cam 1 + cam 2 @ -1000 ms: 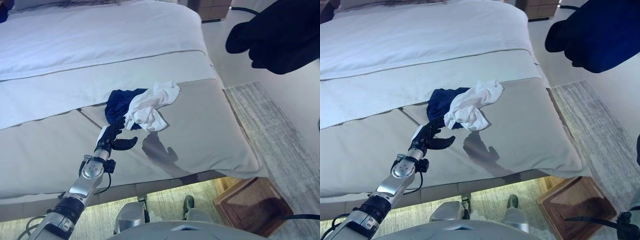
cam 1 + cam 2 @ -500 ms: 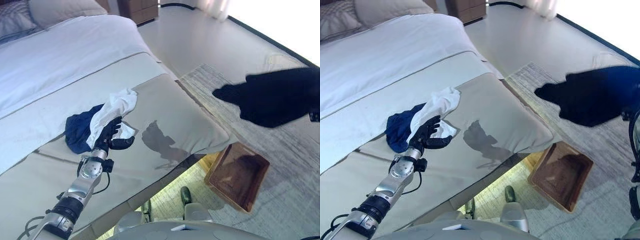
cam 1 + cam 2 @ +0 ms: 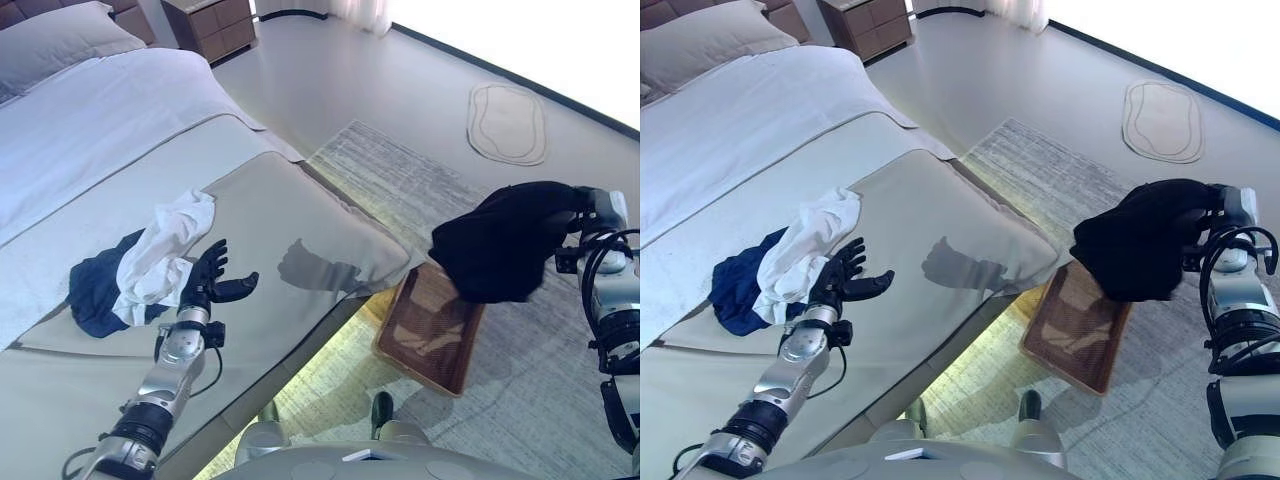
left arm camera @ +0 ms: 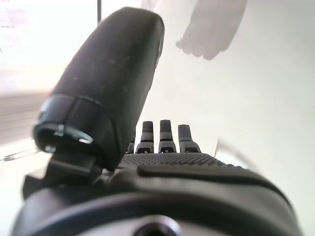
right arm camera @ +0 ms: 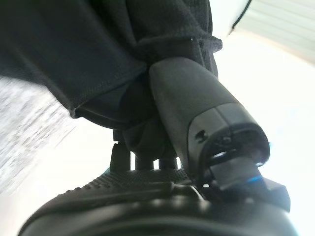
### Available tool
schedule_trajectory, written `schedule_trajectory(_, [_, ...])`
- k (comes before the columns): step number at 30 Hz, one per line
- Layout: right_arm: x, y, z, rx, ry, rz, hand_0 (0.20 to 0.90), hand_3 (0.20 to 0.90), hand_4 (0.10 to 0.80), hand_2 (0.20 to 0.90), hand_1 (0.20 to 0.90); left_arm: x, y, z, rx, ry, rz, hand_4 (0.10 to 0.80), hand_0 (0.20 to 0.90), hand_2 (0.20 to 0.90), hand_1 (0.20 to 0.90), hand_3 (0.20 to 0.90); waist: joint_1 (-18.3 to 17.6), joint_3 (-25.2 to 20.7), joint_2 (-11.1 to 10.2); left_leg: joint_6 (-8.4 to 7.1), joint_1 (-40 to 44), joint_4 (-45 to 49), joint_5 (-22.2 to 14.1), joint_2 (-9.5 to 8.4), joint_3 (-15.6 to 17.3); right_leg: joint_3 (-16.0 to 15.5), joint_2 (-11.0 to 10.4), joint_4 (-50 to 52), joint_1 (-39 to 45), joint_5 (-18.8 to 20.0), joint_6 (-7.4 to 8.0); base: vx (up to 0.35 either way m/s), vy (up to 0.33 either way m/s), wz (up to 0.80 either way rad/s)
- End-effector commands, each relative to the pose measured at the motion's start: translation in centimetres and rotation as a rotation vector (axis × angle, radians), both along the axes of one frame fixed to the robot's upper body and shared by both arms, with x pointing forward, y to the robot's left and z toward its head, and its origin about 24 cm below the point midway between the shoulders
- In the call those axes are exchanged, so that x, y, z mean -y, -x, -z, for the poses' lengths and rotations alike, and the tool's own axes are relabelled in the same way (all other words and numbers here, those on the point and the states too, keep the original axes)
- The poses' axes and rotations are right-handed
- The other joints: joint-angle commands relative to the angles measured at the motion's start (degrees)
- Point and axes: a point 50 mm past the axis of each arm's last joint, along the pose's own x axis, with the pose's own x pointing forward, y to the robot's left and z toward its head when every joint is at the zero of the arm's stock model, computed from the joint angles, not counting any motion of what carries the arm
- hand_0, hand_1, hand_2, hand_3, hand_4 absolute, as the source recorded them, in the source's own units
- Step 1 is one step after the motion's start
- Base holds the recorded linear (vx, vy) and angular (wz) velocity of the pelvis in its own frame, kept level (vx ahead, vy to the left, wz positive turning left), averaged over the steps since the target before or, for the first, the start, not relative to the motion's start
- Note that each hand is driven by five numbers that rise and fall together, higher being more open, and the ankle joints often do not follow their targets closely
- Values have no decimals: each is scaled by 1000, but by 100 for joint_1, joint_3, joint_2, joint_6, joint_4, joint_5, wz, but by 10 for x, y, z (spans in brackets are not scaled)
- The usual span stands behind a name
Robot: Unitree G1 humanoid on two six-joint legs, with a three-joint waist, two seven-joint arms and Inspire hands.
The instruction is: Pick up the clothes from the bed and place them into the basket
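My right hand (image 5: 197, 118) is shut on a black garment (image 3: 495, 243), which hangs in the air over the far right part of the brown wicker basket (image 3: 425, 325) on the rug beside the bed. On the bed's grey cover (image 3: 290, 215) lie a white garment (image 3: 160, 255) and a dark blue garment (image 3: 95, 290), bunched together. My left hand (image 3: 210, 280) hovers open just right of that pile, fingers spread, holding nothing; its wrist view shows straight fingers (image 4: 161, 132) over pale bedding.
The basket stands on a grey striped rug (image 3: 420, 190) close to the bed's foot corner. A small pale oval mat (image 3: 508, 122) lies further off on the floor. A wooden nightstand (image 3: 215, 22) is at the back by the pillows.
The camera has swung right, bringing the basket and rug into full view. The black garment in my right hand has come down over the basket. My left hand has drawn slightly off the white garment.
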Motion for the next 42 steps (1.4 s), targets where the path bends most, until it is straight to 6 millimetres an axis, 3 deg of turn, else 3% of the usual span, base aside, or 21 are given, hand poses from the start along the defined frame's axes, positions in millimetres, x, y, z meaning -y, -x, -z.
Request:
schedule_trajectory(1, [-3, -18, -70, 238, 124, -48, 300, 200, 100, 300, 300, -8, -16, -26, 173, 2, 6, 800, 900, 900, 900, 900, -50, -294, -268, -137, -518, 1171, -786, -246, -137, -25, -51, 199, 2, -465, -301, -89, -127, -1])
schedule_trajectory(3, [-3, -18, -63, 211, 119, -41, 300, 200, 100, 300, 300, -3, -17, -26, 177, 5, 24, 800, 900, 900, 900, 900, -105, -277, -243, -22, -525, 1284, -1074, -451, -69, -50, -86, 293, -50, -502, -306, -69, -92, -7])
schedule_trajectory(5, [-1, -15, -56, 194, 109, -25, 300, 200, 100, 300, 300, 0, -18, -28, 183, -3, 45, 800, 900, 900, 900, 900, -174, -258, -183, -13, -470, 1215, -1060, -388, 141, -83, -98, 333, -77, -515, -305, -55, -46, 1])
schedule_trajectory(14, [-1, -9, -29, 123, 79, -64, 300, 200, 100, 300, 300, 9, -27, -33, 182, -1, 68, 800, 900, 900, 900, 900, -309, -177, 197, -11, -379, 790, -1070, -555, 175, -22, -126, 222, -112, -497, -259, -22, 13, 9])
schedule_trajectory(23, [-4, -7, -10, 25, 99, -84, 300, 200, 100, 300, 300, 11, -27, -33, 175, 7, 81, 800, 900, 900, 900, 900, -318, -108, 352, -36, -344, 561, -1002, -597, 190, -34, -119, 157, -175, -490, -228, 3, -16, -2])
schedule_trajectory(28, [-3, -2, 10, -61, 90, -60, 300, 200, 100, 300, 300, 12, -27, -33, 174, 4, 91, 800, 900, 900, 900, 900, -295, -42, 431, -17, -321, 432, -957, -617, 186, -31, -102, 136, -201, -472, -215, -3, -5, -2])
schedule_trajectory(29, [-3, -1, 13, -73, 88, -63, 373, 285, 185, 373, 373, 13, -27, -33, 176, 4, 92, 800, 900, 900, 900, 900, -293, -34, 442, -14, -316, 405, -946, -620, 187, -31, -100, 124, -199, -467, -212, 0, 0, 0])
schedule_trajectory(30, [-3, 0, 15, -78, 89, -50, 491, 422, 322, 491, 491, 13, -27, -34, 178, 3, 93, 800, 900, 900, 900, 900, -285, -28, 451, -13, -310, 381, -934, -621, 186, -34, -98, 113, -193, -465, -211, 0, 0, 0])
schedule_trajectory(31, [-2, 1, 17, -79, 87, -39, 900, 900, 800, 900, 900, 13, -28, -34, 178, 3, 93, 800, 900, 900, 900, 900, -280, -29, 458, -11, -298, 363, -929, -626, 186, -36, -94, 110, -187, -464, -209, 0, 0, 0])
schedule_trajectory(42, [-4, 7, 33, -119, 69, -38, 900, 900, 800, 900, 900, 9, -24, -31, 164, -3, 91, 800, 900, 900, 900, 900, -209, -106, 429, 13, -222, 296, -930, -640, 167, -60, -62, 85, -115, -471, -211, 9, 5, 6])
